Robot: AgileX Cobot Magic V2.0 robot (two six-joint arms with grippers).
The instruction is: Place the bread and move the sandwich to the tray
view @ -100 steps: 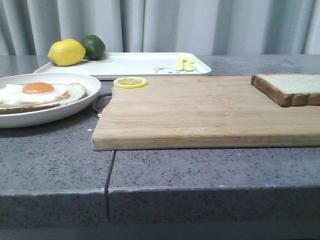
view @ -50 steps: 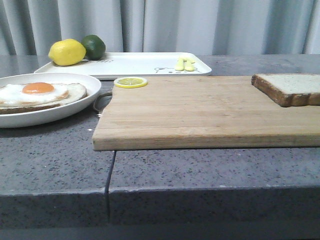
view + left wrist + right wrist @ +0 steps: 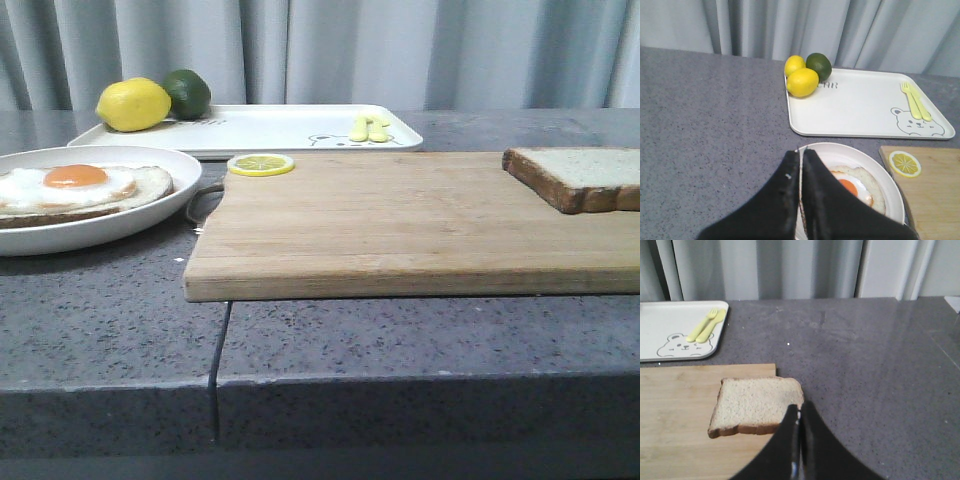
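**Bread lying on the board, egg slice sitting on the plate**

The bread (image 3: 580, 176) is lying flat on the far right corner of the cutting board (image 3: 400, 225), its crust overhanging the board's edge a little in the right wrist view. The right gripper (image 3: 799, 415) is hanging above the slice's near corner with its fingers pressed together, holding nothing. The sandwich (image 3: 75, 190), a slice topped with a fried egg, is sitting on the plate (image 3: 150, 215) just left of the board. The left gripper (image 3: 802, 162) is hovering over the plate's rim, fingers closed and empty. The tray (image 3: 280, 128) is lying behind plate and board, carrying two lemons (image 3: 133, 104), a lime (image 3: 188, 92) and a pale yellow fork set (image 3: 368, 127). A lemon slice (image 3: 260, 164) is resting on the board's far left corner.
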